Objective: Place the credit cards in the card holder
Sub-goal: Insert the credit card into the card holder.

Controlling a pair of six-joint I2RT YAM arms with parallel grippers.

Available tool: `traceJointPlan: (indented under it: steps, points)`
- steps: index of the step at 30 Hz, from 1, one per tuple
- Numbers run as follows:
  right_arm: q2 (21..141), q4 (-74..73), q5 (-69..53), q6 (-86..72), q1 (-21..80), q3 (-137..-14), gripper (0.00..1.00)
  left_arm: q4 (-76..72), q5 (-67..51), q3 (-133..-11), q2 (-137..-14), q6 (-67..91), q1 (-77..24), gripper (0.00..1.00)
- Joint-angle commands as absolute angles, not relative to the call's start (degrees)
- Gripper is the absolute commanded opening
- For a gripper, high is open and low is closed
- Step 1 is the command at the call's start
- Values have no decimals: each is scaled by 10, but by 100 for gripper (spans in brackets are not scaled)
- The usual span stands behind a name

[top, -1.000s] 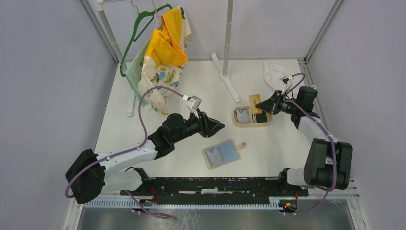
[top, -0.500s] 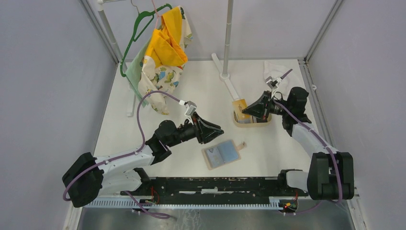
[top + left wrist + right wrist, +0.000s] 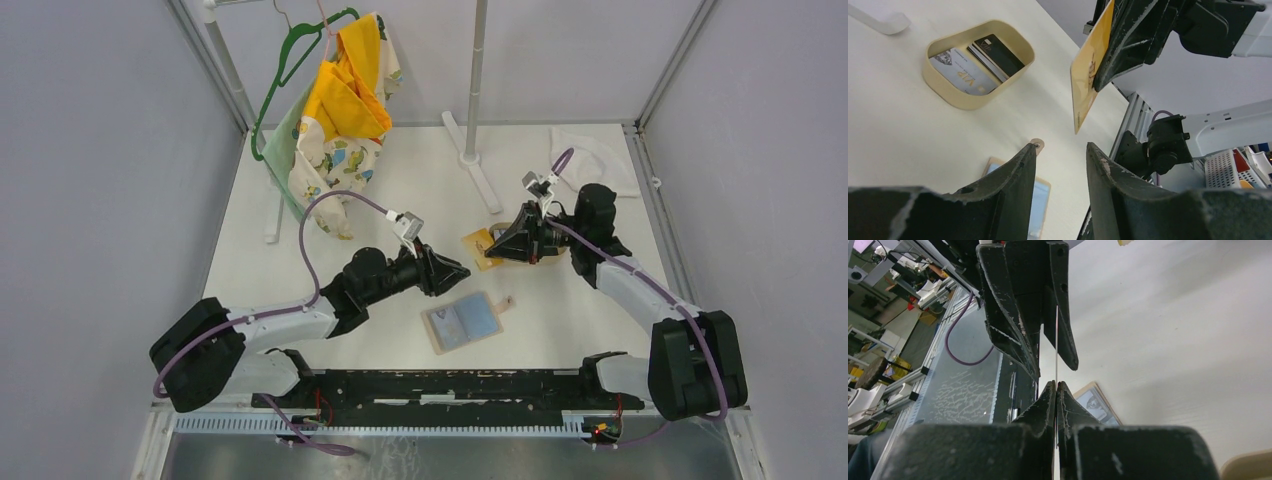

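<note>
Gripping a gold-yellow credit card (image 3: 1089,65) by one end in the right gripper (image 3: 495,243), fingertips clenched tight on it, well off the table (image 3: 400,180) and sticking out level from the grip. Seen from the right wrist only as a thin edge-on line, pointing straight toward the left gripper (image 3: 1060,150). Lying flat and open on the white table, nearer the arm bases: the card holder (image 3: 465,322), light blue inside, snap tab out at its right side. Resting on the table near the held card: a tan oval tray (image 3: 948,90), with a white-grey card (image 3: 960,72) and a dark card (image 3: 998,52) flat inside, side by side. Released on the left gripper, jaws apart with nothing between them, hovering just beyond the card holder's far left corner and facing the gold-yellow credit card.
</note>
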State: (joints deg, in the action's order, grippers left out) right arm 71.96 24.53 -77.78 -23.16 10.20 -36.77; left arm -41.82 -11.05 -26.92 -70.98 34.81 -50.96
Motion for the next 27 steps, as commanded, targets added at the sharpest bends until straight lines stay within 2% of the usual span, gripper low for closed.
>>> traceJointPlan:
  steps: [1,10,11,15,16,19,21,22,24,25,27]
  points:
    - [725,243,-798,-192,120,-380,1,-468,-116,-306,-726,328,-510,49]
    - [743,208,-801,-160,142,-387,1,-488,-143,-326,-741,335,-510,47]
    - [743,206,-802,-158,143,-388,1,-488,-143,-326,-742,335,-510,43]
    - [743,171,-803,-123,145,-397,2,-480,-143,-328,-741,331,-509,9]
    - [744,159,-804,-115,146,-400,4,-477,-144,-327,-740,329,-510,3]
    - [744,119,-802,-72,146,-410,21,-461,-146,-324,-730,321,-510,2]
    - [742,38,-801,13,147,-432,33,-435,-151,-321,-719,308,-509,2]
    - [740,-40,-794,105,147,-456,39,-417,-156,-320,-712,292,-510,2]
    - [734,-259,-767,358,148,-507,59,-358,-174,-324,-699,258,-509,2]
    - [728,-326,-757,472,148,-521,66,-314,-179,-330,-693,233,-510,2]
    - [709,-392,-750,594,148,-521,79,-228,-180,-337,-670,180,-509,2]
